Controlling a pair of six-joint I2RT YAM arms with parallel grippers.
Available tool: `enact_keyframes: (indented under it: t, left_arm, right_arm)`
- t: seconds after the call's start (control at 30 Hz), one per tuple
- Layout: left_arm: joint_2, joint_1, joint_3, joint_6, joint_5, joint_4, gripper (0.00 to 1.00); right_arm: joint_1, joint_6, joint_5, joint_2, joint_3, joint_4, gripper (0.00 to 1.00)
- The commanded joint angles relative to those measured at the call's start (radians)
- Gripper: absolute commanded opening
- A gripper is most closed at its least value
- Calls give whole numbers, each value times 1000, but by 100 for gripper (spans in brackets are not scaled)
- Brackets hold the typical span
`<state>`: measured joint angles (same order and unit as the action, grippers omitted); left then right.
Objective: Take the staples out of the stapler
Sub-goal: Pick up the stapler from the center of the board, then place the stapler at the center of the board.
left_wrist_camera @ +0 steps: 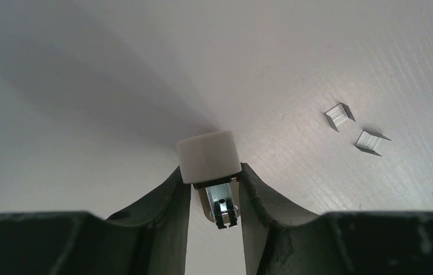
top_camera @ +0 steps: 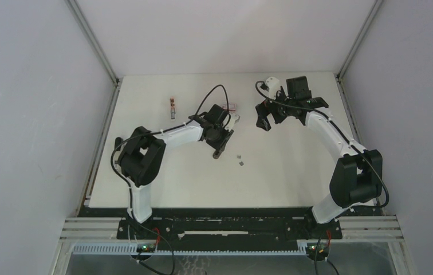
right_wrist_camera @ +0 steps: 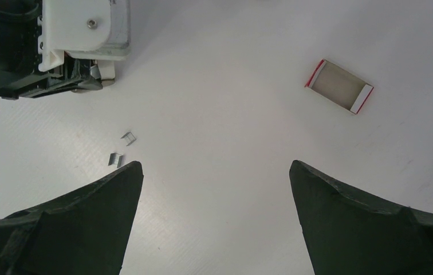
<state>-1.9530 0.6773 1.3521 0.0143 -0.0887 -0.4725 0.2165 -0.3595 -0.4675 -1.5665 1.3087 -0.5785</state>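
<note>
My left gripper [left_wrist_camera: 213, 169] is shut on the stapler [left_wrist_camera: 208, 156]. A white end cap and a grey metal channel show between its fingers, low over the table. In the top view the left gripper [top_camera: 221, 146] is at mid-table, and the stapler is mostly hidden by it. Two short staple strips [left_wrist_camera: 339, 114] lie loose on the table to the right of it; they also show in the top view [top_camera: 240, 159] and the right wrist view [right_wrist_camera: 121, 149]. My right gripper [top_camera: 264, 119] is open and empty above the table, its fingers [right_wrist_camera: 117, 189] wide apart.
An open red-and-white box [right_wrist_camera: 340, 86] lies flat on the table beyond the right gripper. A small red-and-grey item [top_camera: 172, 107] lies at the back left. A black cable [top_camera: 211, 94] loops over the left arm. Grey walls enclose the table [top_camera: 294, 172].
</note>
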Motion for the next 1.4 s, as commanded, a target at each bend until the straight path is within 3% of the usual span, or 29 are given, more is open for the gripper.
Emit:
enact_keyframes:
  t: [0.0,0.27,0.73,1.07,1.37]
  left_arm:
    - [85,-36,24,-34,45,20,36]
    - [132,-160,25,-53,56,13,37]
    - [147,-478,92,-100,59,-10,37]
    - [44,-640,225,-109,38,-40,37]
    - [-126,-693,433,-117,-12,-108,38]
  right_arm:
    - [-8,-4,-23,45,4,17,100]
    - [-11,-2,-26,43,4,15,100]
    - [-11,1,-32,40,4,15,100]
    - [-9,1,-31,34,3,15,100]
    - [-10,0,-27,29,3,15,100]
